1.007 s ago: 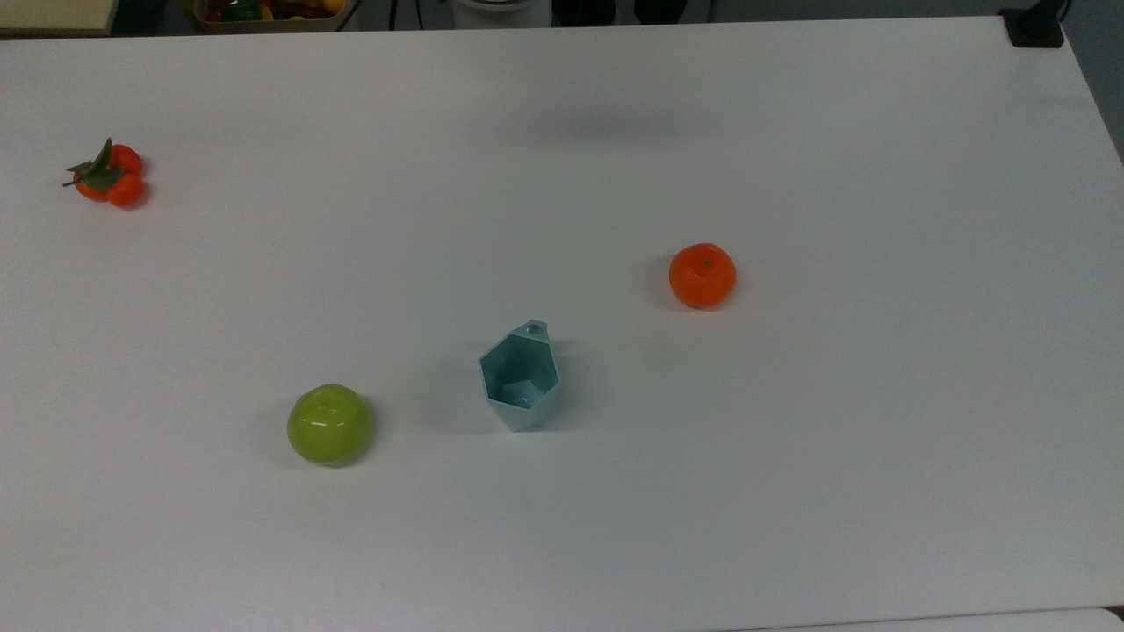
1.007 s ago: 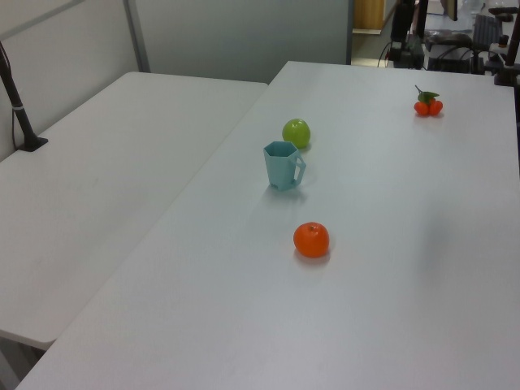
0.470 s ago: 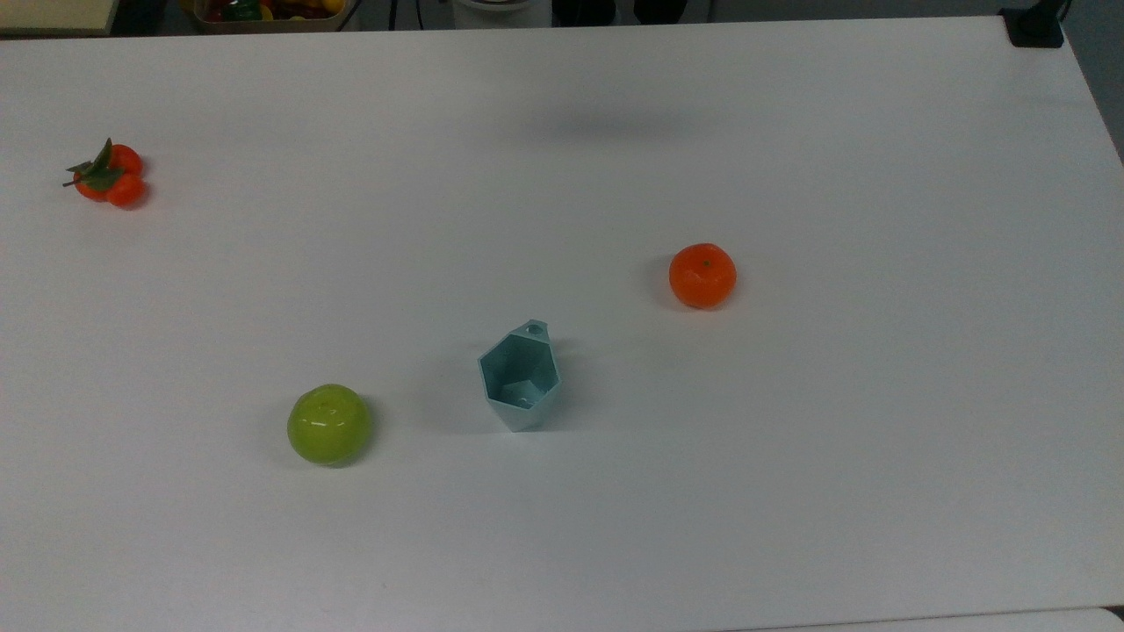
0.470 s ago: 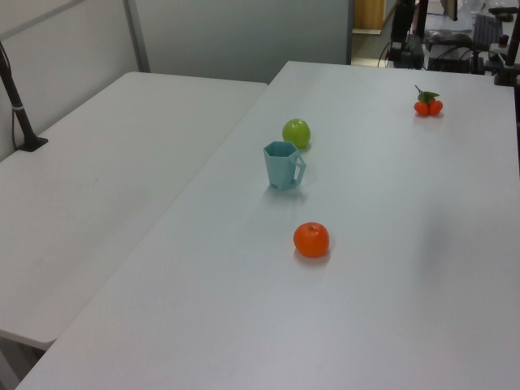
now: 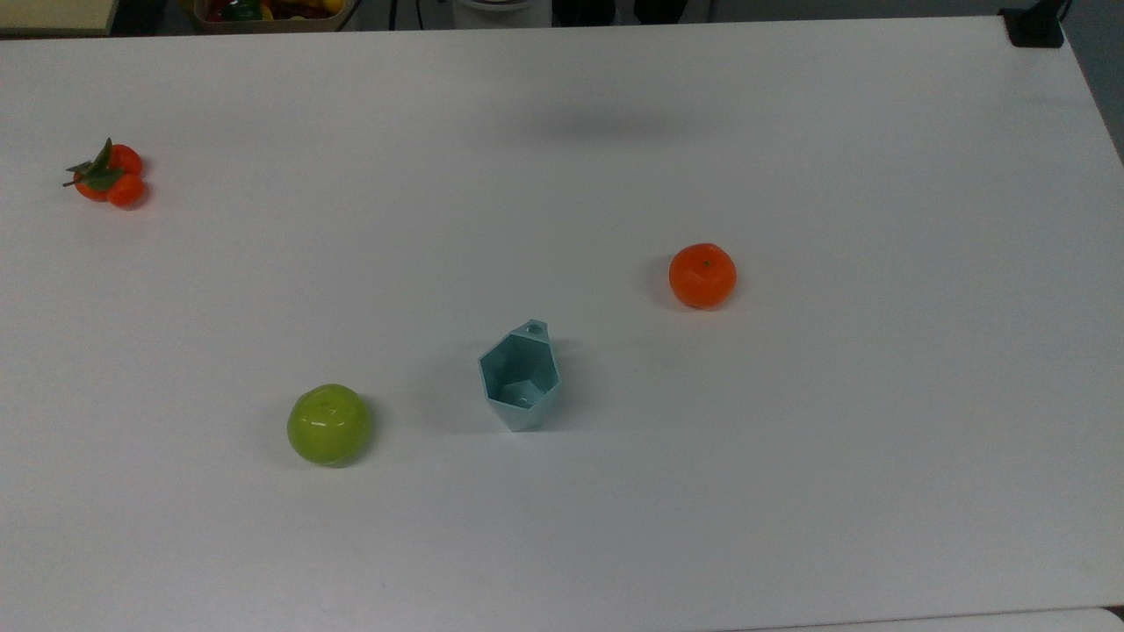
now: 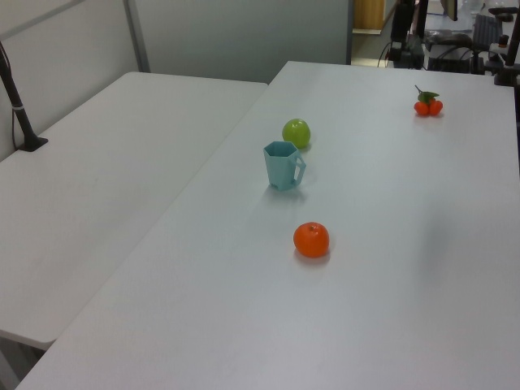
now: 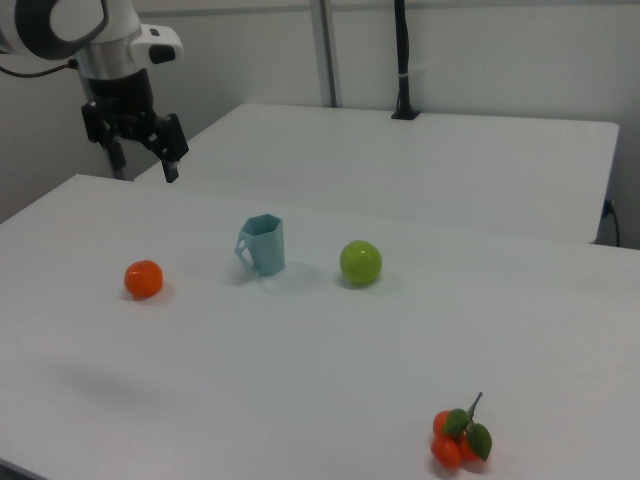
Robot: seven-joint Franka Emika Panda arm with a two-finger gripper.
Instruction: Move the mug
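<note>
On the white bench (image 5: 790,491), the mug (image 5: 519,377) stands upright between a green apple (image 5: 328,424) and an orange (image 5: 702,276), apart from both. Right view: pincer (image 7: 144,150) hangs high above the bench, well clear of the mug, fingers spread, holding nothing. Small tangerine cluster (image 5: 107,174) sits well apart.

The white table (image 5: 790,483) carries the mug (image 5: 520,377), orange (image 5: 702,276), green apple (image 5: 328,424) and tangerine cluster (image 5: 109,174).
</note>
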